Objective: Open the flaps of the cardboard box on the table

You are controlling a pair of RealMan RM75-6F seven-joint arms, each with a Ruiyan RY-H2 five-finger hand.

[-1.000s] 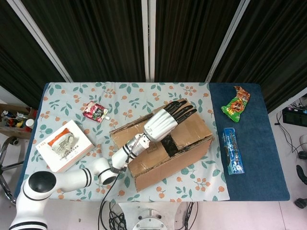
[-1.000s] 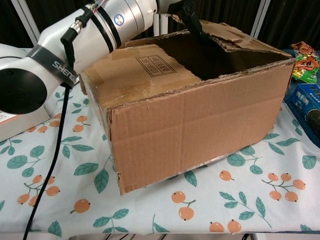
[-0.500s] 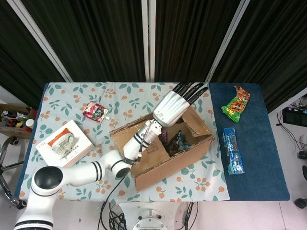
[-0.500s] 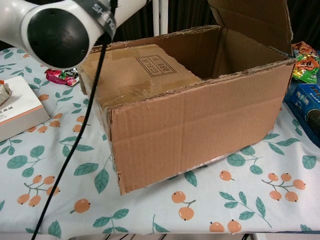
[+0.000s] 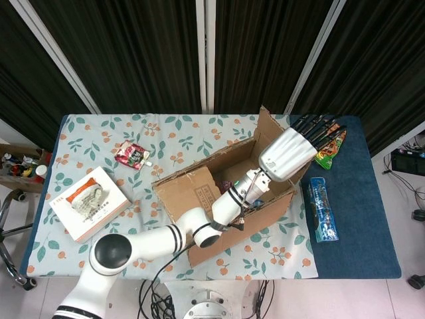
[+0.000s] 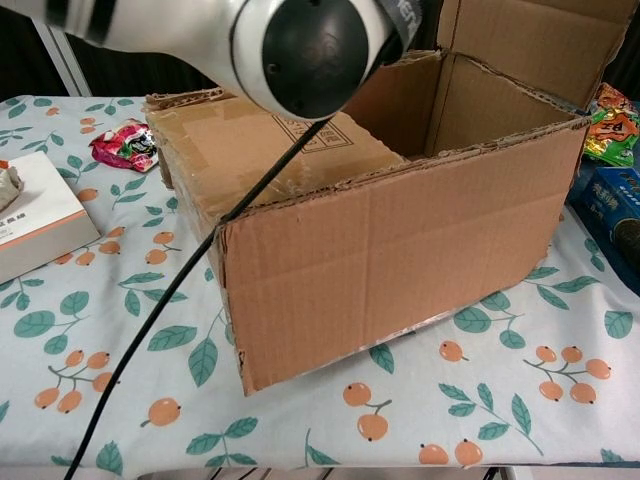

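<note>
The cardboard box (image 5: 226, 212) sits mid-table, also filling the chest view (image 6: 400, 250). Its left flap (image 5: 189, 193) lies flat over the opening (image 6: 290, 150). The right flap (image 5: 267, 127) stands raised at the box's right end (image 6: 530, 45). My left hand (image 5: 295, 149) hovers over the box's right edge beside that flap, dark fingers (image 5: 320, 127) stretched out and apart, holding nothing. Its forearm (image 5: 232, 199) crosses the open half of the box; the elbow (image 6: 310, 50) blocks the chest view's top. The right hand shows in neither view.
A white carton (image 5: 89, 201) and a red pouch (image 5: 131, 155) lie left of the box. On the blue cloth (image 5: 352, 239) to the right are a green snack bag (image 5: 325, 154), partly behind my fingers, and a blue packet (image 5: 323, 208).
My left hand swept from above the box's middle to its right edge. The right flap went from lying flat to standing up, exposing the inside.
</note>
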